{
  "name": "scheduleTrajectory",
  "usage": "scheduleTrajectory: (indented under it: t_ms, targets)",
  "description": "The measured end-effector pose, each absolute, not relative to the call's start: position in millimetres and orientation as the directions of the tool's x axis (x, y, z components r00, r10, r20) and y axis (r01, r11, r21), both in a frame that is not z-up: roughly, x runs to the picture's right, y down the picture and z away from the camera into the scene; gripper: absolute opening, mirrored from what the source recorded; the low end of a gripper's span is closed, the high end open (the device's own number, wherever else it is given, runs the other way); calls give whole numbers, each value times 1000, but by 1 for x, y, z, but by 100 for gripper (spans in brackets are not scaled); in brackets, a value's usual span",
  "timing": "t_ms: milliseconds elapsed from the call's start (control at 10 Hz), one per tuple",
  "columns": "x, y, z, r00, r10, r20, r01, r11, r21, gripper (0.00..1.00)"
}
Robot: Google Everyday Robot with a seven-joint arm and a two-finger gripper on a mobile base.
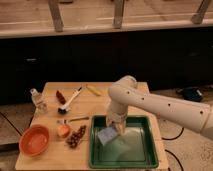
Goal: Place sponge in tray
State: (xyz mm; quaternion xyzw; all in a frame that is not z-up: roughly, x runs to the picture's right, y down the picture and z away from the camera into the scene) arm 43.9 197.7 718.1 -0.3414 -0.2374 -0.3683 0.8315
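The arm is reaching in from the right and bending down over the tray point(150, 156), which is sitting at the near right part of the bench point(100, 102). The hand point(118, 129) is hanging over the tray's far left part, well above the floor. The sponge point(107, 135) is lying immediately to the near left of the hand, touching it or nearly so, within the tray's rim and close to its left wall.

The sponge is tilted, with one edge raised toward the hand and the opposite corner dipping toward the tray floor. Its long axis is running roughly from the tray's far right to its near left. Whether it is already resting on the floor or is only hanging from the hand cannot be told. Nor can it be told whether the hand is gripping the sponge or has let go of it.

The relation that matters is plain: the sponge is sitting below and to the near left of the hand, wholly over the tray. Judging from this, the task is in its last step. If the sponge is being held, a simple release should drop it flat inside the tray, and the hand would then need to lift straight up, away from the tray's left wall, to avoid dragging the sponge out.

Left of the tray, a bowl point(34, 141) and a brush point(69, 100) are lying well clear.
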Motion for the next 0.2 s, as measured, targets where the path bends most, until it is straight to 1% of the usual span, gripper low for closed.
scheduleTrajectory:
  t_ms: [100,200]
  targets:
    - [45,198,719,614,-452,647,776,495,-391,22]
    - [46,198,719,610,-454,649,779,493,-388,27]
